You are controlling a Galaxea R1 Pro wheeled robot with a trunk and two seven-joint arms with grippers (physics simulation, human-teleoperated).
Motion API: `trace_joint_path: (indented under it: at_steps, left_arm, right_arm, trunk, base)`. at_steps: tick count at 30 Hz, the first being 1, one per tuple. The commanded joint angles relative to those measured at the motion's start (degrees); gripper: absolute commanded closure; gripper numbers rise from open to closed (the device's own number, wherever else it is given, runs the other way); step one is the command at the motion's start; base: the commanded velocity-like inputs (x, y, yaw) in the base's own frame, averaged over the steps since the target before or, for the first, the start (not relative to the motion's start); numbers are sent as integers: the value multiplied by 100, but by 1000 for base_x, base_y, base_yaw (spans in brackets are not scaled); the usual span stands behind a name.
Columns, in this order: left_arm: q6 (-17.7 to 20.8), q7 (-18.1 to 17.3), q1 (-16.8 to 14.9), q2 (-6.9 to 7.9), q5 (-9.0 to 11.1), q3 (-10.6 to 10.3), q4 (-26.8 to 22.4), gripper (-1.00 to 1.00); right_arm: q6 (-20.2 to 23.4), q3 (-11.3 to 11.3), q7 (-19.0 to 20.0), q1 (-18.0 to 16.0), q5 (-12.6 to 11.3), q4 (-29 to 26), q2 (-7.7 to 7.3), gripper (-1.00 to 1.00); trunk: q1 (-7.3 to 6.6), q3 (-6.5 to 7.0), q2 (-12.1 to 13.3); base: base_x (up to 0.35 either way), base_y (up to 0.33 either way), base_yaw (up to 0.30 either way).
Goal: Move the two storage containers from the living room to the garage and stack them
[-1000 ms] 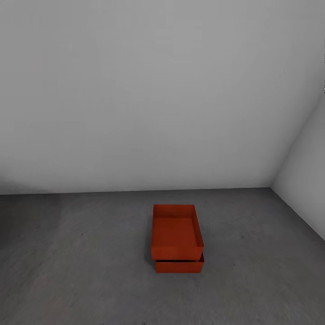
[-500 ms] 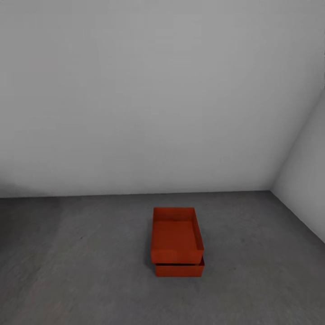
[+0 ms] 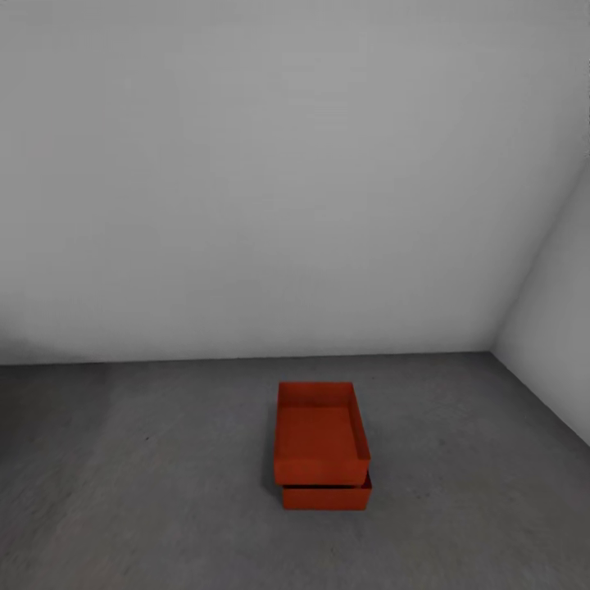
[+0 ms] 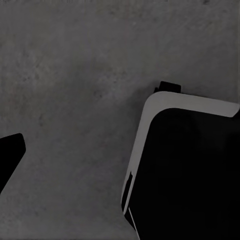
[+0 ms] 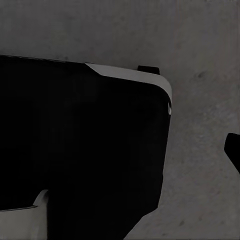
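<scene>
The two storage containers stand stacked on the garage's dark grey floor (image 3: 147,492), in the lower middle of the head view. The upper orange-red container (image 3: 319,434) rests in the lower one (image 3: 326,496), shifted slightly toward the wall, so the lower one's near wall shows beneath it. Both are upright and empty. In the left wrist view one dark fingertip (image 4: 10,155) of my left gripper sits at the picture's edge, over bare floor. One dark fingertip (image 5: 234,155) of my right gripper likewise sits at the edge of the right wrist view. Neither gripper holds anything.
A plain white-grey wall (image 3: 246,205) stands behind the stack and meets a second wall (image 3: 557,360) in a corner at the right. Both wrist views look down at my black, white-edged base (image 4: 190,170) (image 5: 80,140) on the concrete.
The whole head picture has shifted, so the stack sits a little lower in it; the camera moved. The containers themselves stay put.
</scene>
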Motion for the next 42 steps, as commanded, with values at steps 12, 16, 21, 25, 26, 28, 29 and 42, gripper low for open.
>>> trace_joint_path:
  at_steps: [12, 16, 21, 25, 26, 28, 29, 42]
  left_arm:
    - [-21, 7, -2, -1, 38, -13, 4, -100]
    - [-21, 7, -2, -1, 37, -12, 4, -100]
    - [-14, 7, -1, -1, 37, -12, 4, -100]
    - [-20, 7, 0, -1, 37, -14, 4, -100]
    - [-23, 7, -2, -2, 37, -13, 4, -100]
    - [-26, 7, -3, -1, 37, -14, 4, -100]
    - [-23, 7, -2, -1, 37, -14, 4, -100]
    - [-26, 7, -1, -1, 37, -12, 4, -100]
  right_arm:
    - [-29, -39, -8, -6, 48, 13, -1, -100]
    - [-29, -37, -25, -6, 52, 13, 1, -100]
    - [-33, -36, -49, -6, 57, 13, 7, -100]
    - [-37, -35, -56, -6, 65, 13, 0, -100]
    - [-39, -34, -54, -6, 65, 13, 0, -100]
    - [-38, -32, -51, -6, 62, 13, 0, -100]
    - [-38, -31, -50, -6, 62, 13, 0, -100]
    - [-46, -28, -48, -6, 78, 13, -1, -100]
  trunk:
    - [1, 103, -6]
    - [1, 140, -6]
    - [1, 186, -6]
    - [1, 223, -6]
    - [1, 232, -6]
    - [1, 250, -6]
    - [1, 260, -6]
    - [1, 379, -6]
  base:
    - [0, 0, 0]
    - [0, 0, 0]
    - [0, 0, 0]
    - [0, 0, 0]
    - [0, 0, 0]
    - [0, 0, 0]
    - [0, 0, 0]
    - [0, 0, 0]
